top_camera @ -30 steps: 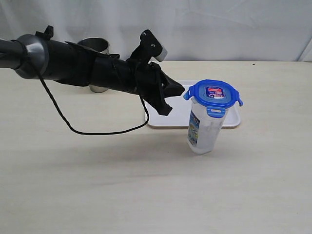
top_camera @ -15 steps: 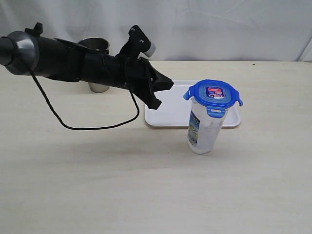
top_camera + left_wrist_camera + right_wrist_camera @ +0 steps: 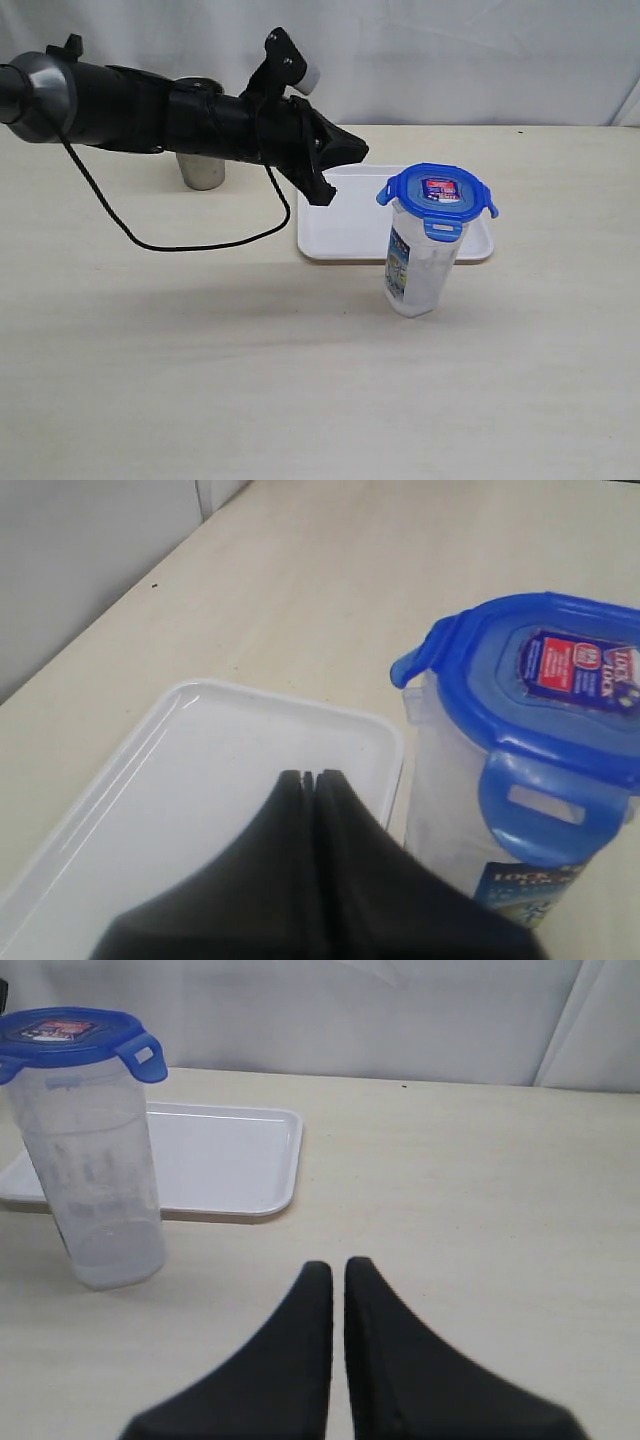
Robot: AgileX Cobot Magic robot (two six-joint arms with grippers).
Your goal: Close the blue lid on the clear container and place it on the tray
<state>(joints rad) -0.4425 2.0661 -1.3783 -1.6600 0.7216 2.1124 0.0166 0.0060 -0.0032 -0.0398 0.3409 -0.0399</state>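
The clear container (image 3: 422,268) stands upright on the table just in front of the white tray (image 3: 340,232). The blue lid (image 3: 437,194) sits on top of it, its front flap folded down and its side flaps sticking out. My left gripper (image 3: 357,154) is shut and empty, hovering over the tray's back left part, left of the lid and apart from it. In the left wrist view its tips (image 3: 310,777) hang above the tray (image 3: 200,750), beside the lid (image 3: 560,680). My right gripper (image 3: 338,1265) is shut and empty above bare table, some way from the container (image 3: 100,1190).
A grey steel tumbler (image 3: 202,172) stands at the back left, half hidden behind my left arm. A black cable (image 3: 190,245) hangs from that arm in a loop above the table. A white curtain closes off the far edge.
My left gripper has risen and drawn back a little from the lid, toward the tray's back left corner. The container and lid have not moved.
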